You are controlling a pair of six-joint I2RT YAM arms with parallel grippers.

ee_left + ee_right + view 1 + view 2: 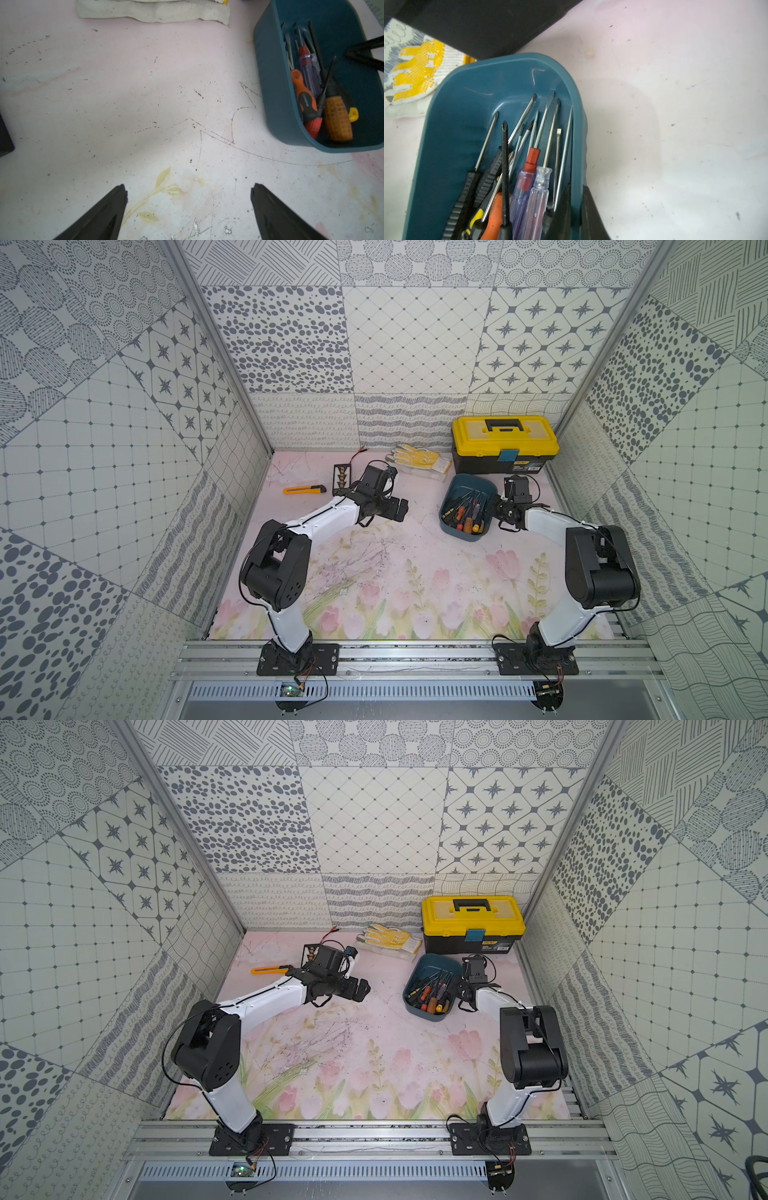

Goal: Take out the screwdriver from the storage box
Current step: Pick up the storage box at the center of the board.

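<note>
The teal-blue storage box [468, 485] [432, 966] sits on the mat at the right, in front of the toolbox. Several screwdrivers [466, 515] lie in it with their tips toward the back wall, among them a clear-handled one [538, 199] and an orange-and-black one [305, 97]. My right gripper [576, 189] [497, 506] is shut on the storage box's right wall [578, 145], one finger inside and one outside; it holds no screwdriver. My left gripper [188, 187] [401, 509] hangs open over the bare mat to the left of the box [270, 87], with nothing between its fingers.
A yellow-lidded black toolbox [505, 443] stands at the back right, just behind the box. Yellow-dotted work gloves [417, 458] lie to its left. A yellow utility knife [303, 489] and a small black rack [341, 477] lie at the back left, near my left arm.
</note>
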